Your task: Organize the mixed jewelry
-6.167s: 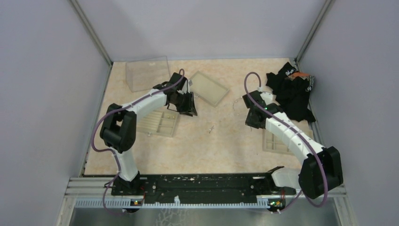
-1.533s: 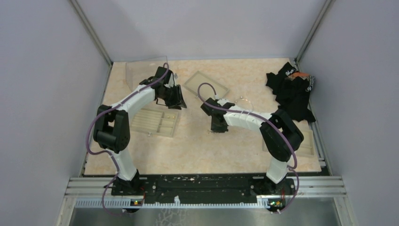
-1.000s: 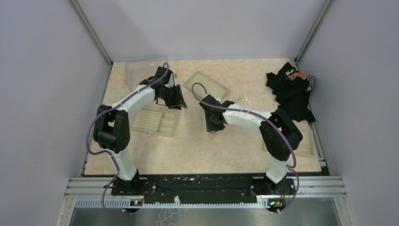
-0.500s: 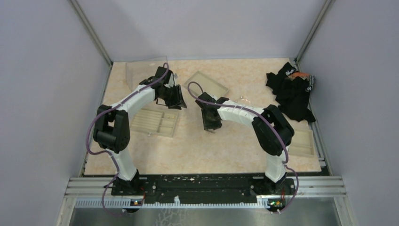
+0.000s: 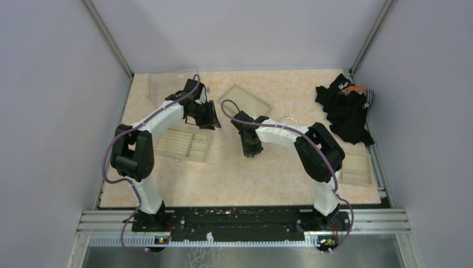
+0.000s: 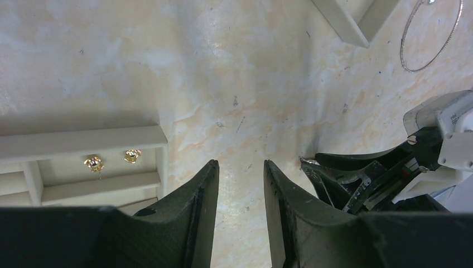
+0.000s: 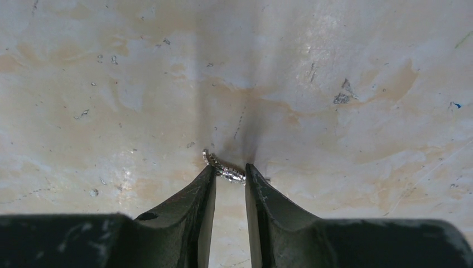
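A short, curved, sparkly silver piece of jewelry (image 7: 224, 167) lies on the marble tabletop. My right gripper (image 7: 230, 167) is pressed down at it in mid-table (image 5: 250, 149). Its jaws stand a narrow gap apart, and the piece lies across their tips, touching both. My left gripper (image 6: 240, 162) hovers open and holds nothing, just right of a beige compartmented tray (image 6: 83, 137) that holds two small gold earrings (image 6: 93, 163). A thin silver wire loop (image 6: 402, 50) lies on the table beyond the right arm (image 5: 287, 117).
The left tray (image 5: 187, 146) sits by the left arm. A shallow beige tray (image 5: 245, 100) and a clear box (image 5: 174, 86) stand at the back. A black cloth heap (image 5: 346, 111) fills the back right, and another beige tray (image 5: 357, 167) lies under the right arm.
The right arm has swung from the right side to mid-table and lowered onto the small silver piece; its jaws have opened a little. The left arm has stayed still over the last second.
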{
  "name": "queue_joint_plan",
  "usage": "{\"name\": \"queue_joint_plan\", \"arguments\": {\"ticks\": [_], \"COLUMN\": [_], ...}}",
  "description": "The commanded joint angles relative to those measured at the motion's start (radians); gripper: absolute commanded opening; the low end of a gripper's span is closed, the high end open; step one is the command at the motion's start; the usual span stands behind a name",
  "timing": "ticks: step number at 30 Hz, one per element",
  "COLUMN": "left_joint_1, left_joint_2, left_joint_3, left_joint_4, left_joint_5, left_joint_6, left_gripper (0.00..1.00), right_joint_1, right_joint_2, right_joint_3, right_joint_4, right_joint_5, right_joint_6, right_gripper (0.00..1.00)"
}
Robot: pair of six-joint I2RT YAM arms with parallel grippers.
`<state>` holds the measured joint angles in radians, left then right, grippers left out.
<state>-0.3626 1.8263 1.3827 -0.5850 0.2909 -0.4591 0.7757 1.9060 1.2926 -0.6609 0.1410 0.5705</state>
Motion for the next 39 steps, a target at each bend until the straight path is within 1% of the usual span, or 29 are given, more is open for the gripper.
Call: {"name": "queue_joint_plan", "arguments": {"ticks": [1,10,15,27,33,34,35,36,38,39], "left_joint_1": [0.005,0.005,0.005,0.005,0.004,0.004,0.004,0.004,0.004,0.004], "left_joint_2": [-0.013,-0.006,-0.005,-0.008,-0.016,-0.016,-0.016,-0.016,-0.018,-0.018], "left_joint_3": [0.024,0.027,0.030,0.026,0.020,0.018,0.018,0.019,0.018,0.018], "left_joint_4": [0.001,-0.001,0.001,0.001,0.003,0.004,0.005,0.005,0.009,0.008], "left_joint_5": [-0.003,-0.002,0.003,0.010,0.011,0.010,0.012,0.014,0.016,0.017], "left_joint_6": [-0.001,-0.002,-0.003,-0.002,-0.001,-0.001,-0.001,-0.002,-0.003,-0.003], "left_gripper": [0.42,0.42,0.41,0.41,0.41,0.41,0.41,0.41,0.41,0.41], "right_joint_1": [0.000,0.000,0.000,-0.001,0.000,0.000,0.000,0.000,0.000,0.000], "right_joint_2": [0.003,-0.007,-0.029,-0.114,-0.179,-0.178,-0.179,-0.180,-0.180,-0.176], "right_joint_3": [0.019,0.009,0.004,-0.032,-0.082,-0.088,-0.095,-0.104,-0.120,-0.124], "right_joint_4": [-0.023,-0.041,-0.046,-0.046,-0.005,0.005,0.012,0.023,0.045,0.050], "right_joint_5": [0.026,0.047,0.064,0.113,0.086,0.068,0.051,0.031,0.004,-0.002], "right_joint_6": [-0.019,-0.018,-0.003,0.038,0.041,0.031,0.026,0.022,0.017,0.017], "right_gripper": [0.24,0.14,0.00,0.00,0.00,0.06,0.15,0.20,0.27,0.28]}}
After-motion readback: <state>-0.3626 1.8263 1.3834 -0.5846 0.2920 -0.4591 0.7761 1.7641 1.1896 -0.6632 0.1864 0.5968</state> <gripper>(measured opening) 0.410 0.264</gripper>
